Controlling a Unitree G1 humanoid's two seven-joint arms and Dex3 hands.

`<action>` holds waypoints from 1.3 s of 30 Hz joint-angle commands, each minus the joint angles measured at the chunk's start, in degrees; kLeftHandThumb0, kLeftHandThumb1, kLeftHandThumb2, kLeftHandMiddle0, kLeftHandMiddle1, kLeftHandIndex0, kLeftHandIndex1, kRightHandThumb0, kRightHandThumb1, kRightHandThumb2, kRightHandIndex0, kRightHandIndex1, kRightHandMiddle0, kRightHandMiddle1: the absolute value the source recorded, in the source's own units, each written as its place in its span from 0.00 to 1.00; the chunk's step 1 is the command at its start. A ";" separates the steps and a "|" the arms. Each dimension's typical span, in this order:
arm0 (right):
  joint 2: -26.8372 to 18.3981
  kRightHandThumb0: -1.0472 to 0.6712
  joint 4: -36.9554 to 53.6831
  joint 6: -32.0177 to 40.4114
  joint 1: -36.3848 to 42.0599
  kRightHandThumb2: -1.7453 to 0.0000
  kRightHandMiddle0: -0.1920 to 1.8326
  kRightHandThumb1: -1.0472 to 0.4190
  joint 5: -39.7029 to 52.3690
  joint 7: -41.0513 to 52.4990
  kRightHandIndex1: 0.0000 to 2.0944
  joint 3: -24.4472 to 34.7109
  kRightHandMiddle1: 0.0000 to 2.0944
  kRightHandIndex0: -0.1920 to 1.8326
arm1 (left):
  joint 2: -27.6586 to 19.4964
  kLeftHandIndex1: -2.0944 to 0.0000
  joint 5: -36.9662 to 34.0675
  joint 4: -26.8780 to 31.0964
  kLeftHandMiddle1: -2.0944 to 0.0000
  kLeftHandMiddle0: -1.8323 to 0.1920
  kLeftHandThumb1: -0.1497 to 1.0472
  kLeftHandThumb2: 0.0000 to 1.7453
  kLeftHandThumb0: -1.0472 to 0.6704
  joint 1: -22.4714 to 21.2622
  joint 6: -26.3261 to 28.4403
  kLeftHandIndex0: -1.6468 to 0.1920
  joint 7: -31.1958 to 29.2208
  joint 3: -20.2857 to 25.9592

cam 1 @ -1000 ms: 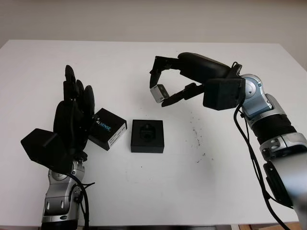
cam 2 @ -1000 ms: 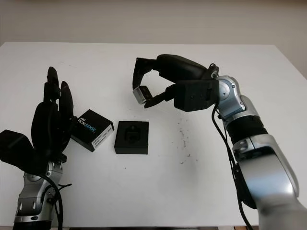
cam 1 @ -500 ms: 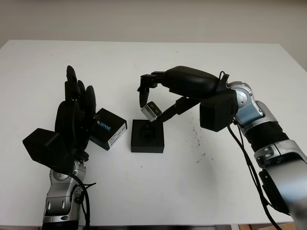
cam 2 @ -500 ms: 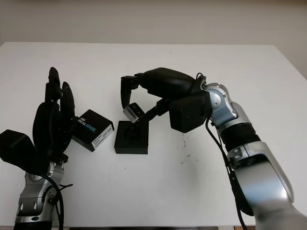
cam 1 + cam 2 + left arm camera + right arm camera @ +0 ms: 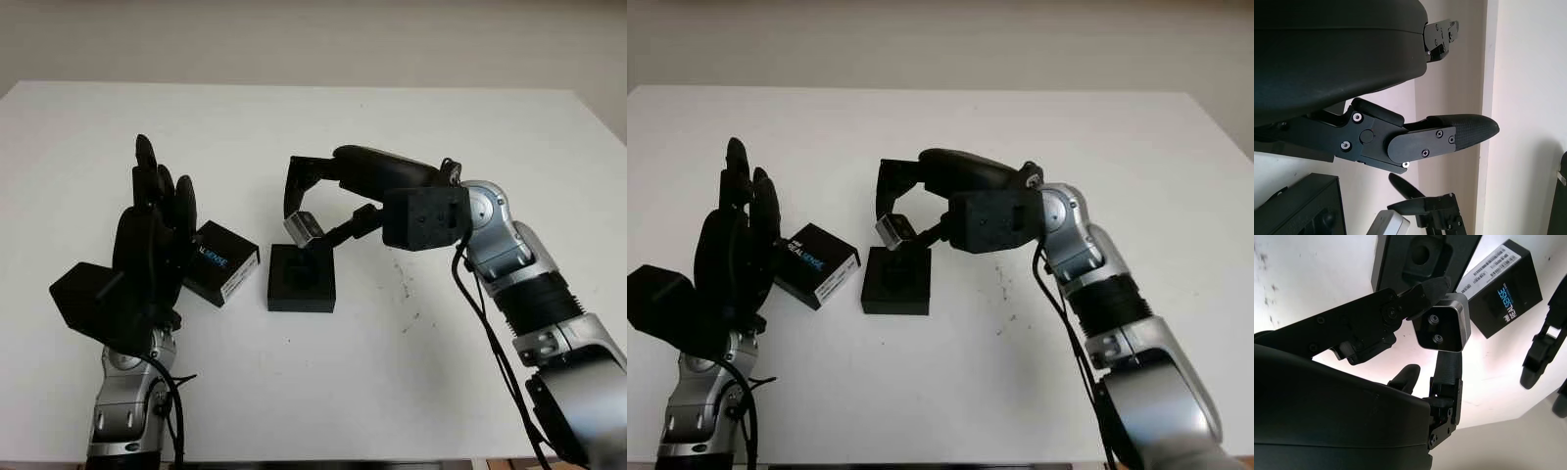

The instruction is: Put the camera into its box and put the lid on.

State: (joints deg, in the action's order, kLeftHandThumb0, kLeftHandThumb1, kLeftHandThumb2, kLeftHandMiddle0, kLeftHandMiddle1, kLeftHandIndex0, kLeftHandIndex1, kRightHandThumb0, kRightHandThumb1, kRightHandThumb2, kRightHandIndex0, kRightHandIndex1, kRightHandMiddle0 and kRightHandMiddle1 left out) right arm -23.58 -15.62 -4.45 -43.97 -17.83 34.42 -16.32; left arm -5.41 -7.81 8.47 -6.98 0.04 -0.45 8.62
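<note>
Camera (image 5: 304,228) sits pinched in the right hand (image 5: 328,201), held in the air just above the far edge of the box (image 5: 302,278). It is a small silver block with rounded corners; in the head views its long axis runs from the near right to the far left, tilted, with one end lower toward the box. In the right wrist view its dark face (image 5: 1441,328) with two small round lenses looks toward that camera, and two black fingers (image 5: 1400,303) close on its sides, one at the top edge and one from below.

The box is a black square tray lying flat on the white table (image 5: 411,127), near the middle, its moulded recess open to the top. The right wrist view shows the recess (image 5: 1422,252) with a round hollow, beyond the held camera.

The lid (image 5: 221,260) lies on the table just left of the box, apart from it, turned at an angle so one corner points toward the box. It is black with white and blue lettering on top and a white label on its side.

The left hand (image 5: 152,235) stands upright at the left, palm side toward the lid, open and holding nothing, its fingers pointing away from the robot. It is just beside the lid's left edge; whether they touch cannot be told.
</note>
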 commanded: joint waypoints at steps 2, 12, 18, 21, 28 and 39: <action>0.36 0.36 5.61 5.68 2.13 0.97 0.24 0.04 -0.77 -0.37 0.40 0.50 0.88 0.16 | 0.51 1.00 0.28 0.36 1.00 1.00 1.00 0.33 0.20 -0.67 -0.74 1.00 -0.06 -0.47; 0.80 0.37 16.54 17.90 7.05 0.97 0.20 0.02 -1.12 -0.42 0.30 0.41 0.92 0.12 | 1.61 1.00 0.59 0.84 1.00 1.00 1.00 0.33 0.20 -0.58 -0.57 1.00 0.98 -0.87; 0.62 0.37 21.39 21.51 9.91 0.97 0.21 0.02 -1.56 -0.68 0.25 0.54 0.91 0.15 | 2.38 1.00 0.90 0.78 1.00 1.00 1.00 0.32 0.20 -0.87 -1.09 1.00 1.60 -1.25; 0.27 0.38 22.96 21.14 11.29 0.97 0.21 0.02 -1.55 -1.04 0.25 0.67 0.92 0.16 | 2.91 1.00 0.74 1.04 1.00 1.00 1.00 0.32 0.20 -0.99 -0.70 1.00 1.85 -1.39; 0.45 0.39 23.68 20.81 13.33 0.97 0.23 0.02 -1.41 -2.19 0.25 0.38 0.97 0.16 | 3.91 1.00 0.97 1.25 1.00 1.00 1.00 0.30 0.19 -1.20 -0.50 1.00 2.44 -1.55; 1.92 0.40 20.15 18.58 12.89 0.97 0.23 0.02 -3.23 -5.13 0.24 -1.41 0.98 0.18 | 4.11 1.00 0.93 1.57 1.00 1.00 1.00 0.31 0.19 -0.90 -0.49 1.00 2.87 -1.53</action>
State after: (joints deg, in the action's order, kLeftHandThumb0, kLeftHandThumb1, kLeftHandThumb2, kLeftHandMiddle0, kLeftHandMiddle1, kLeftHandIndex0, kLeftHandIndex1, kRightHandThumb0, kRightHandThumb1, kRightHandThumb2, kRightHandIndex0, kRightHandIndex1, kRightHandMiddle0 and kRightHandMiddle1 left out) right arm -21.95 4.81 15.15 -30.74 -20.94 29.97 -17.62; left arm -1.49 -6.85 8.85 -6.99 -0.32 2.30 7.07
